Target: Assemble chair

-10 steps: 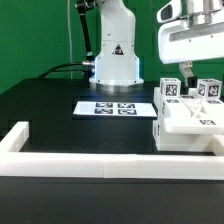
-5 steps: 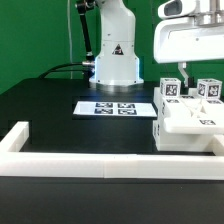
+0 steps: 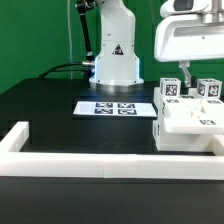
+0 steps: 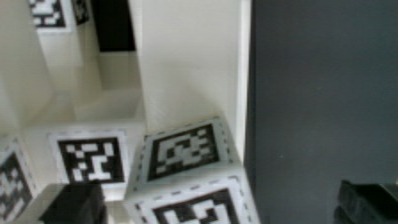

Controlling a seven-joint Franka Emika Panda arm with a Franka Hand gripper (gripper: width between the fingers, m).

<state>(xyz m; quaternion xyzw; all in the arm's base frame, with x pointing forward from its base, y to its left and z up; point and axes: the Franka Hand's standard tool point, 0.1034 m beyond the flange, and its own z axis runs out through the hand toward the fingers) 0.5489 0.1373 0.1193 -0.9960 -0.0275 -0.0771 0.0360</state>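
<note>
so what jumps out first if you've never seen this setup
The cluster of white chair parts with black-and-white tags sits at the exterior view's right, against the white rail. The gripper hangs right above it. The marker board lies flat on the black table, before the arm's base.

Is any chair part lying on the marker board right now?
No. In the exterior view the marker board carries only its printed tags, and the chair parts sit apart from it, toward that view's right.
</note>
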